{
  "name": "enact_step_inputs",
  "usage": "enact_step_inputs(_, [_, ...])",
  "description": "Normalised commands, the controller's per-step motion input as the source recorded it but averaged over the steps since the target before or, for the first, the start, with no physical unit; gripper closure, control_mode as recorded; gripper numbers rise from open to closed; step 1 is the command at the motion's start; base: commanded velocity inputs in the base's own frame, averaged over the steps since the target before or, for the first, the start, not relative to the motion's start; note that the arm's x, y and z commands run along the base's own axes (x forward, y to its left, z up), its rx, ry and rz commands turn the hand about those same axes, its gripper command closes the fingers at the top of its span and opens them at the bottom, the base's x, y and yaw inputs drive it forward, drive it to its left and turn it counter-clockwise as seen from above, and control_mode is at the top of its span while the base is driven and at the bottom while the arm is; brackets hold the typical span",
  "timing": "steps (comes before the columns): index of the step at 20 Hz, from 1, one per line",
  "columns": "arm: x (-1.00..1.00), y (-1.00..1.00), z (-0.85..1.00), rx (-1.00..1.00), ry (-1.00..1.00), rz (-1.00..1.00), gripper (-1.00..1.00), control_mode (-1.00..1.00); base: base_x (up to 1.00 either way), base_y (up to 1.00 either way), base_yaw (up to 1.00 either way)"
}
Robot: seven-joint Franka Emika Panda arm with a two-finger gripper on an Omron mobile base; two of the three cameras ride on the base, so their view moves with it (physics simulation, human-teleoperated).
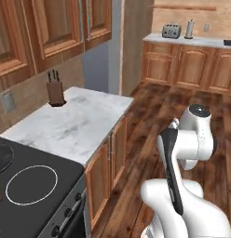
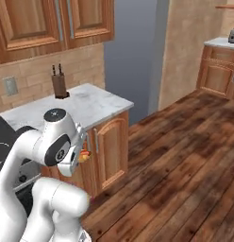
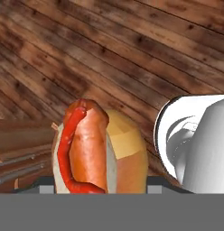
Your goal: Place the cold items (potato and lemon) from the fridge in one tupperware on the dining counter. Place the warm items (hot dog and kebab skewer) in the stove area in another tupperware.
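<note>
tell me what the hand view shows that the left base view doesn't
Hand view: the hot dog seen close up, sausage with a red sauce stripe in its bun, sitting between the fingers over the floor.

Left base view: the stove with its ringed burner, the marble counter, the knife block, and the toaster on the far counter.

Both: the dark wood plank floor and parts of the robot's white arm.

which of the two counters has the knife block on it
The near marble counter beside the stove: the knife block stands at its back edge by the wall. The far counter carries a toaster instead.
</note>
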Motion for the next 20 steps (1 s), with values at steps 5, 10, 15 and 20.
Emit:
enact_step_inputs(5, [0.0,0.0,0.0,0.0,0.0,0.0,1.0,1.0,0.03,-0.68,-0.81])
enact_step_inputs(10, [0.0,0.0,0.0,0.0,0.0,0.0,1.0,1.0,0.06,-0.59,-0.83])
enact_step_inputs(15, [0.0,0.0,0.0,0.0,0.0,0.0,1.0,1.0,0.45,-0.5,-0.69])
enact_step_inputs(20, [0.0,0.0,0.0,0.0,0.0,0.0,1.0,1.0,0.86,-0.43,-0.32])
